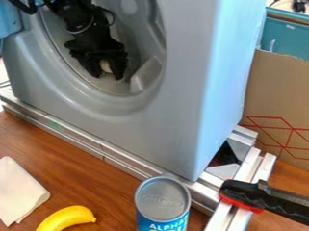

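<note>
The black gripper hangs inside the round opening of a grey toy washing machine, at the upper left. Its fingers stand a little apart, shut on a small pale tan object whose sides they mostly hide; what it is I cannot tell. The drum's grey inner wall lies behind and to the right of the gripper.
Metal rails run below the machine. On the wooden table are a folded pale cloth, a yellow banana and a soup can. A black-and-red handled tool crosses the right rails; cardboard stands behind.
</note>
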Robot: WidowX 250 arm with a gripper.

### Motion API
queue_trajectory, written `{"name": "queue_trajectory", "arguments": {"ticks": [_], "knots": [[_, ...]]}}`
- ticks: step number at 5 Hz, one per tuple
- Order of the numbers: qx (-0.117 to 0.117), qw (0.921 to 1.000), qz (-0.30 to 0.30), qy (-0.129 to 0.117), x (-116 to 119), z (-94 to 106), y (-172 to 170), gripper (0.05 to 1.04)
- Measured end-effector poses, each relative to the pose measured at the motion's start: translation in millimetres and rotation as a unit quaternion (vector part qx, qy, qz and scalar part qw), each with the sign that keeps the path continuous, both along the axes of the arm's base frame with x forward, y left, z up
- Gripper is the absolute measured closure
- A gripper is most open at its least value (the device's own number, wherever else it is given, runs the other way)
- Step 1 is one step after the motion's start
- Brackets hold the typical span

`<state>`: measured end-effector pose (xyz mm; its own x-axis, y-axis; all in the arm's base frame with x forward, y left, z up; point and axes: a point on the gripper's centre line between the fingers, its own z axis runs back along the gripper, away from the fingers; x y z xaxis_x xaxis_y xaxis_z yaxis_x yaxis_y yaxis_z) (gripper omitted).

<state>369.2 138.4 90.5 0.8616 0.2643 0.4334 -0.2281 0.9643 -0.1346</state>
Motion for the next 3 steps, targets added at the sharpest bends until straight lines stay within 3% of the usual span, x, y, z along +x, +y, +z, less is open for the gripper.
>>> {"name": "queue_trajectory", "arguments": {"ticks": [1, 2, 3], "knots": [[0.004, 0.9999, 0.006, 0.008, -5, 3.9, 1, 0.092], [-0.002, 0.9998, 0.017, 0.01, -10, 7.5, 5, 0.091], [-0.005, 0.9996, -0.002, 0.029, -27, 14.0, -2, 0.091]]}}
